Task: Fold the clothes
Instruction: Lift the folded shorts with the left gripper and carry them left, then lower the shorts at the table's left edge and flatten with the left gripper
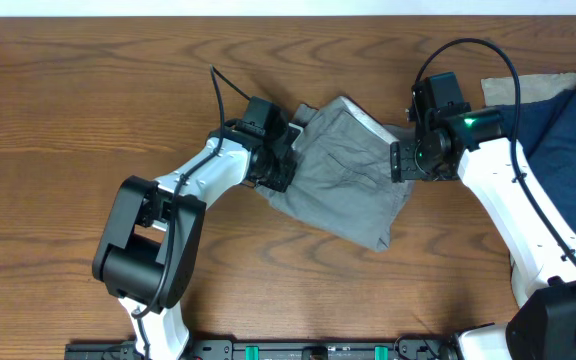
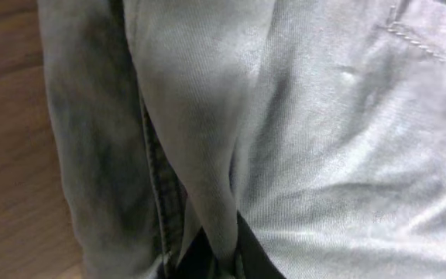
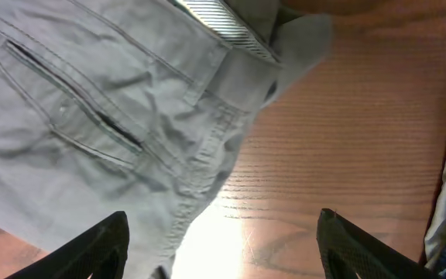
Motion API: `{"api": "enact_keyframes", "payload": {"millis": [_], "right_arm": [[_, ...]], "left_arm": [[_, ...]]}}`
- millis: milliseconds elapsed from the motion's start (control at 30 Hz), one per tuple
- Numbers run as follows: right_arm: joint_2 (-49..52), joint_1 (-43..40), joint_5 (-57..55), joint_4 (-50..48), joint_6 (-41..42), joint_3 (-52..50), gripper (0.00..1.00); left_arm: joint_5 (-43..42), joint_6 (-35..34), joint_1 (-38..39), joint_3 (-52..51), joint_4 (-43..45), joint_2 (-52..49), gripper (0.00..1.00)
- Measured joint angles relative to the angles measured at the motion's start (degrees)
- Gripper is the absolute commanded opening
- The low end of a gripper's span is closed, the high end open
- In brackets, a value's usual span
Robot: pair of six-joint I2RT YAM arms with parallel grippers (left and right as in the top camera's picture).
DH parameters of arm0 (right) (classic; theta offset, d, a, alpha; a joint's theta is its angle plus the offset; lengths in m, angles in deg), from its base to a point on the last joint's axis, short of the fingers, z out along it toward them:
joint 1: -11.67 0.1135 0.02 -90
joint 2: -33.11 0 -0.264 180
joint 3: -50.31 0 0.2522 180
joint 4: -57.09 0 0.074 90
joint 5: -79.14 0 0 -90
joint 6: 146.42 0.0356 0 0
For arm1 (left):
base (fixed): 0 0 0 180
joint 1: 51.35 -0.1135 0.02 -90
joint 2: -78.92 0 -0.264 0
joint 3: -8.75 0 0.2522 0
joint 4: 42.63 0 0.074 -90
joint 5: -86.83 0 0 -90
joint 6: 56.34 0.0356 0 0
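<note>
The clothes, a pair of wrinkled grey shorts (image 1: 343,175), lie in the middle of the wooden table. My left gripper (image 1: 286,152) sits at their left edge. In the left wrist view it (image 2: 224,260) is shut on a raised fold of the grey cloth (image 2: 207,116), and the shorts fill nearly the whole frame. My right gripper (image 1: 405,160) hovers at the shorts' right edge and stands open (image 3: 223,236). The waistband and a back pocket (image 3: 76,116) lie under its left finger (image 3: 99,244); its right finger (image 3: 358,244) is over bare wood.
A navy blue garment (image 1: 568,130) lies on a beige cloth (image 1: 513,90) at the table's far right, under my right arm. Bare wood (image 1: 68,100) surrounds the shorts to the left and front.
</note>
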Motion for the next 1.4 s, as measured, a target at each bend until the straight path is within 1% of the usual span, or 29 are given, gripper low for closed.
{"api": "enact_keyframes", "payload": {"millis": [100,200,300,367,500,667,700,800,900,933,967,1033,1133,1267,1400], "right_arm": [[0.0,0.0,0.0,0.3,0.0,0.0,0.75],[0.0,0.0,0.0,0.4,0.0,0.0,0.76],[0.0,0.0,0.0,0.5,0.0,0.0,0.76],[0.0,0.0,0.0,0.5,0.0,0.0,0.76],[0.0,0.0,0.0,0.9,0.0,0.0,0.75],[0.0,0.0,0.0,1.2,0.0,0.0,0.75],[0.0,0.0,0.0,1.2,0.0,0.0,0.75],[0.0,0.0,0.0,1.2,0.0,0.0,0.75],[0.0,0.0,0.0,1.2,0.0,0.0,0.75],[0.0,0.0,0.0,1.2,0.0,0.0,0.75],[0.0,0.0,0.0,1.2,0.0,0.0,0.75],[0.0,0.0,0.0,1.2,0.0,0.0,0.75],[0.0,0.0,0.0,1.2,0.0,0.0,0.75],[0.0,0.0,0.0,1.1,0.0,0.0,0.75],[0.0,0.0,0.0,1.2,0.0,-0.1,0.75]], "left_arm": [[7.4,-1.0,-0.5,0.1,-0.4,0.5,0.06],[18.1,-2.6,-2.8,0.1,-0.7,1.2,0.06],[28.9,-3.4,-8.4,0.1,-0.5,1.9,0.06],[33.8,-3.4,-12.2,0.1,0.0,2.6,0.06],[40.0,-0.2,-19.9,0.1,3.5,4.0,0.07],[42.9,4.2,-27.4,0.1,7.3,4.4,0.09],[43.2,4.7,-28.2,0.1,7.5,4.4,0.1],[43.8,6.0,-30.9,0.1,8.7,4.7,0.17],[44.3,6.8,-32.3,0.1,8.9,5.8,0.49],[44.5,6.9,-32.6,0.1,8.9,6.4,0.56],[44.5,7.2,-32.7,0.1,8.9,7.0,0.61],[44.2,7.2,-32.6,0.1,8.7,8.4,0.62],[40.3,7.2,-31.1,0.1,7.8,11.2,0.61],[28.3,7.1,-26.1,0.1,4.7,16.2,0.58],[15.2,7.0,-20.2,0.1,1.0,17.8,0.55]]}}
